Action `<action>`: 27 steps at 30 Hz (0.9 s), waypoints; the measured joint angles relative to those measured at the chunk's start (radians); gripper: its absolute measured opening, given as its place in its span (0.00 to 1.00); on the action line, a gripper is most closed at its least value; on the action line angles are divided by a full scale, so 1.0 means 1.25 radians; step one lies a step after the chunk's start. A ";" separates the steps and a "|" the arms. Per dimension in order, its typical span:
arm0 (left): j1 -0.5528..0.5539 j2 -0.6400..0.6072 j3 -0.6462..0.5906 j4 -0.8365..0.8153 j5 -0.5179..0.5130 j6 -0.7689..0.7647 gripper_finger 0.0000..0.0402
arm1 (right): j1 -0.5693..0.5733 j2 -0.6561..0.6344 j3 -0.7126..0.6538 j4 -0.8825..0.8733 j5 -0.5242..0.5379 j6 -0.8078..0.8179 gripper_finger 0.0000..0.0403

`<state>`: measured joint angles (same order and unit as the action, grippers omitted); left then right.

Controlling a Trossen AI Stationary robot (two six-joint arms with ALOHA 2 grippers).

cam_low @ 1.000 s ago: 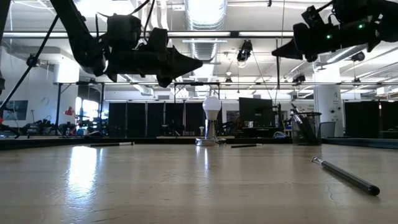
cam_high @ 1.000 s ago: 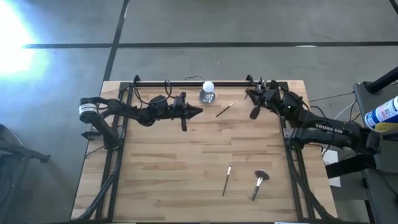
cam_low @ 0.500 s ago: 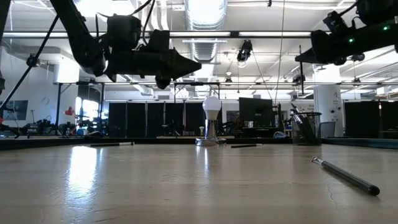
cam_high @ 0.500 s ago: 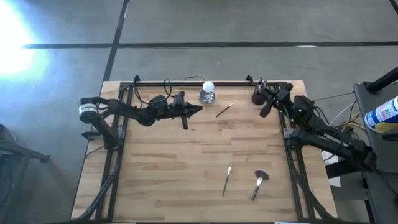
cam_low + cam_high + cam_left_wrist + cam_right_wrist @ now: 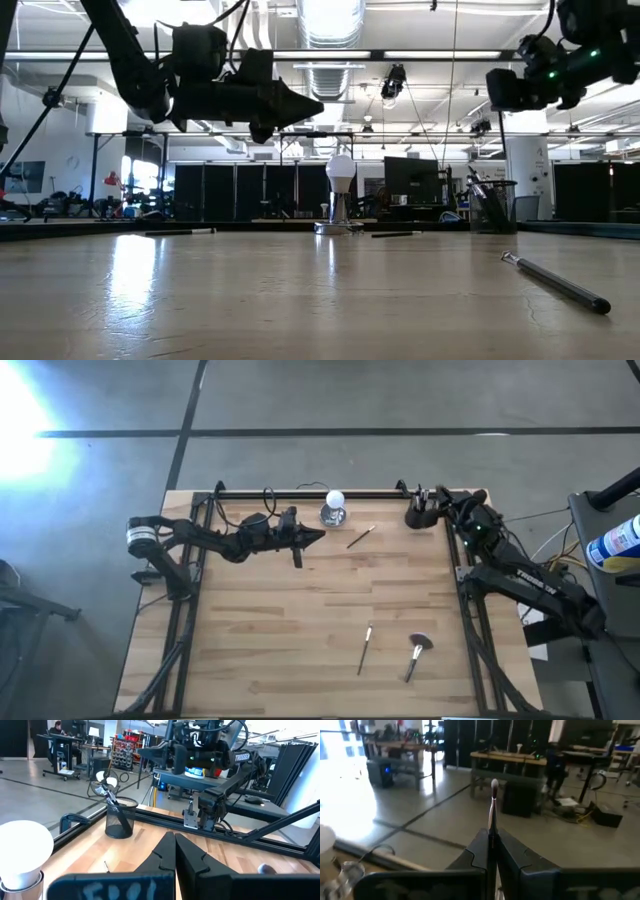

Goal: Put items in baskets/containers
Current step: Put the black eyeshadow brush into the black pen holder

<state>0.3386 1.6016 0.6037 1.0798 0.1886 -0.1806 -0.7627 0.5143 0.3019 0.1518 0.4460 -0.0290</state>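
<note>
My right gripper (image 5: 432,498) is at the table's far right corner, level and above the black cup (image 5: 413,517), and is shut on a slim brush (image 5: 493,800). The cup (image 5: 120,820) stands upright on the table with several brushes in it. My left gripper (image 5: 318,537) hangs shut and empty over the far middle of the table, beside the silver object with the white ball (image 5: 334,508). Three brushes lie flat on the wood: one (image 5: 361,537) near the ball, one (image 5: 366,649) near the front, and a fan-headed one (image 5: 417,655) beside it. My right gripper pinches the brush's thin shaft (image 5: 492,822) between its two fingers, which lie along it. The brush's head (image 5: 494,784) sticks out past the fingertips toward the room beyond the far edge. The rest of the handle is hidden between the fingers. The brush is lifted clear of the table.
A black rail (image 5: 300,491) runs along the table's far edge, and frame bars run down both sides. The wide middle of the wooden top (image 5: 300,610) is bare. In the low view one brush (image 5: 555,282) lies close to the camera.
My right gripper has swung away from the table's middle toward the far right corner. It has turned from pointing left to pointing past the far edge, above the cup, and the brush has stayed between its fingers.
</note>
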 joint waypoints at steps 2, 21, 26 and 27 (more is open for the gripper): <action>0.000 0.000 0.000 -0.002 0.000 0.002 0.00 | -0.010 0.036 -0.010 0.063 0.001 0.002 0.03; 0.000 0.000 -0.002 -0.021 0.000 0.030 0.00 | -0.008 0.325 -0.030 0.199 0.087 0.096 0.03; 0.000 0.000 -0.002 -0.023 0.000 0.023 0.00 | -0.008 0.373 -0.029 0.194 0.085 0.147 0.03; 0.000 0.000 -0.002 -0.024 0.000 0.018 0.00 | -0.008 0.377 -0.028 0.188 0.085 0.161 0.04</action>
<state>0.3386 1.6016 0.6018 1.0500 0.1886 -0.1578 -0.7731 0.9861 0.2675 0.3874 0.5523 0.1720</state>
